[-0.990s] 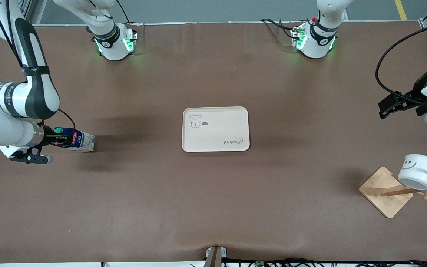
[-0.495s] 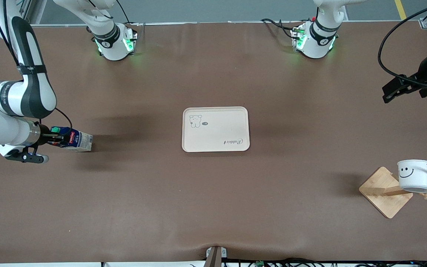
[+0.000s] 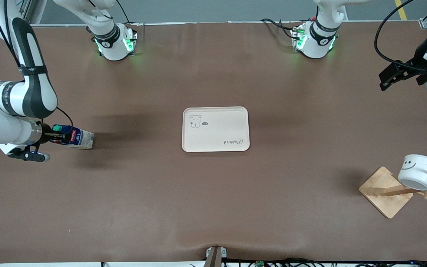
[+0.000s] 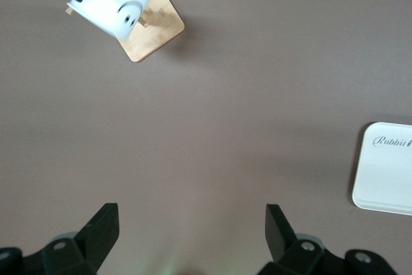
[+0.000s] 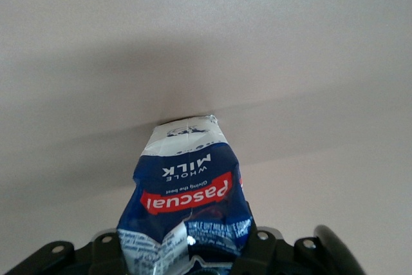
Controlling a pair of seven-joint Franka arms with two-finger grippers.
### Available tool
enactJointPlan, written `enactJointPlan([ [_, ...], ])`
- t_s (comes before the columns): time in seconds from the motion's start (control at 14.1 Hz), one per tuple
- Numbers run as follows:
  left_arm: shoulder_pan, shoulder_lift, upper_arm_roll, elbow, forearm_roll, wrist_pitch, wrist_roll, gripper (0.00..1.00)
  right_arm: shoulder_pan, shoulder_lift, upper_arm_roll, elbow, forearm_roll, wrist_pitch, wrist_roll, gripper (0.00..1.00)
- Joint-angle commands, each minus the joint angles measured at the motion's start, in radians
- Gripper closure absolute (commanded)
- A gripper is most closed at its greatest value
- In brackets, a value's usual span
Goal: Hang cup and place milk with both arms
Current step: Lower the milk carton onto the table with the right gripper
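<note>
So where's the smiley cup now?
In the front view, the cup hangs by its black handle on the wooden rack, at the left arm's end of the table, nearer the camera than the tray.

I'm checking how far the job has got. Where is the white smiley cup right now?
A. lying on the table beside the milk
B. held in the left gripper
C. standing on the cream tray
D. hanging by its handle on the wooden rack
D: the cup hangs with its black handle hooked over a peg of the wooden rack toward the left arm's end of the table, while the left gripper is apart from it with open jaws.
</note>
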Motion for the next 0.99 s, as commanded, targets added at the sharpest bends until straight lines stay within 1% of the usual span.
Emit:
enactJointPlan([
  [0.0,-0.007,-0.006,0.013,-0.020,-0.023,0.009,0.011,0.00,-0.027,-0.029,0.021,-0.045,0.008,0.032,0.011,0.54],
  [0.07,-0.009,-0.007,0.010,-0.020,-0.023,0.006,0.011,0.00,-0.027,-0.027,0.021,-0.044,0.008,0.031,0.011,0.18],
  [0.14,-0.009,-0.012,0.007,-0.020,-0.024,-0.003,0.006,0.00,-0.027,-0.024,0.022,-0.042,0.010,0.031,0.011,0.00],
  [0.28,-0.007,-0.015,0.008,-0.015,-0.024,-0.021,0.009,0.00,-0.024,-0.023,0.022,-0.036,0.010,0.012,0.006,0.00],
  [0.49,-0.007,-0.019,0.007,-0.015,-0.023,-0.047,0.005,0.00,-0.016,-0.023,0.030,0.001,0.013,-0.070,0.003,0.00],
  [0.71,-0.006,-0.021,0.008,-0.014,-0.024,-0.049,0.008,0.00,-0.008,-0.023,0.028,0.060,0.088,-0.188,-0.004,0.00],
  [0.92,-0.007,-0.021,0.005,-0.014,-0.023,-0.049,0.008,0.00,0.001,-0.023,0.028,0.123,0.090,-0.264,-0.003,0.00],
])
